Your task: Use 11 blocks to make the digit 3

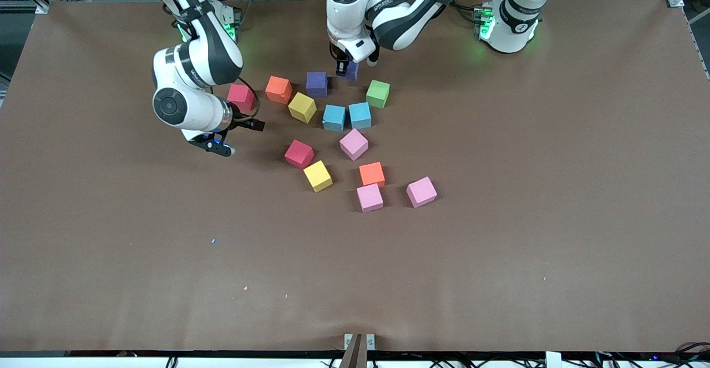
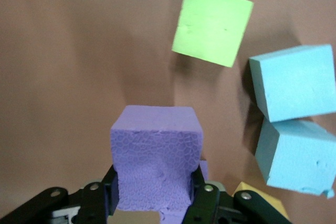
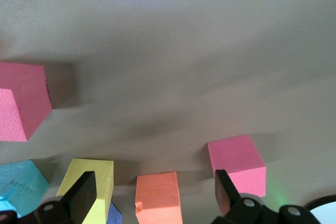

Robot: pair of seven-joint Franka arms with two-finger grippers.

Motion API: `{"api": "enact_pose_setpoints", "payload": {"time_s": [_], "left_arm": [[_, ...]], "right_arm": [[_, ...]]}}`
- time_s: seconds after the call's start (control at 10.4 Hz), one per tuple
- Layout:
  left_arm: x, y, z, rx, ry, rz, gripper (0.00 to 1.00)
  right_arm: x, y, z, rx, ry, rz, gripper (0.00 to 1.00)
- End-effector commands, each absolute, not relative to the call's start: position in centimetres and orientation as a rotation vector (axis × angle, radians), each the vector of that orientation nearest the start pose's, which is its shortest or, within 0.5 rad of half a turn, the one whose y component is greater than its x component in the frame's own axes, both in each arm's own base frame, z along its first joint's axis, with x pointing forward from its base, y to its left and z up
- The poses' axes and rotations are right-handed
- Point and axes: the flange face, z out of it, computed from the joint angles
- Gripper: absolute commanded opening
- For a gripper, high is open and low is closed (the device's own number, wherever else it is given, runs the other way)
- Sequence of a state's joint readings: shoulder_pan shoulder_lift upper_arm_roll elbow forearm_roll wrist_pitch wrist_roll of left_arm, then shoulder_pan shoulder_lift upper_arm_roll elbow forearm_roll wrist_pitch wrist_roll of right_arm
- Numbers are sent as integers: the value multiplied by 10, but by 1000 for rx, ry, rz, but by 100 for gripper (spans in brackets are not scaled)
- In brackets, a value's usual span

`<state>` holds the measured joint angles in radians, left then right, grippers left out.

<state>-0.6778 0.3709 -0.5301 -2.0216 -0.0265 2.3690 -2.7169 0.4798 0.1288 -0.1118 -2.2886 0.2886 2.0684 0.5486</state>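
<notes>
Left end effector (image 1: 345, 68) grasps a purple block (image 2: 155, 156) over the table (image 1: 499, 246), green block (image 1: 378, 93) at its 4 o'clock; lower it square, unclamping only once seated; right end effector (image 1: 244, 135) waits released.

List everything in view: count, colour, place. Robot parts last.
purple blocks: 2, purple; one on the table beside an orange block, one held by the left gripper
green block: 1, green; toward the left arm's end of the cluster
blue blocks: 2, blue; side by side, mid-cluster
yellow blocks: 2, yellow
orange blocks: 2, orange
red blocks: 2, red
pink blocks: 3, pink; two nearest the camera
table: 1, brown
left gripper: fingers shut on a purple block
right gripper: fingers open, over bare table near a red block
</notes>
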Motion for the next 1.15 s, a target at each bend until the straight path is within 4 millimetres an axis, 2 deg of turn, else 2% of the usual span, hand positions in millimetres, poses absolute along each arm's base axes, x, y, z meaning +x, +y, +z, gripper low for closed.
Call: {"api": "enact_pose_setpoints", "payload": {"time_s": [0.0,0.19,0.38,0.58,0.77,1.06], "left_arm": [[221,-564,282,-2092,-2260,329,0],[224,-567,278,-2146,-2250,300,0],[227,-574,264,-2220,-2196,254,0],[233,-583,259,-2204,-2209,280,0],[222,-588,249,-2173,-2225,289,0],[227,-593,246,-2157,-2240,307,0]], "right_arm": [[449,188,275,-2974,585,618,100],[449,188,274,-2973,587,619,100],[449,188,274,-2973,587,619,100],[448,188,274,-2973,586,621,100],[449,188,274,-2975,586,620,100],[448,188,272,-2976,587,624,100]]}}
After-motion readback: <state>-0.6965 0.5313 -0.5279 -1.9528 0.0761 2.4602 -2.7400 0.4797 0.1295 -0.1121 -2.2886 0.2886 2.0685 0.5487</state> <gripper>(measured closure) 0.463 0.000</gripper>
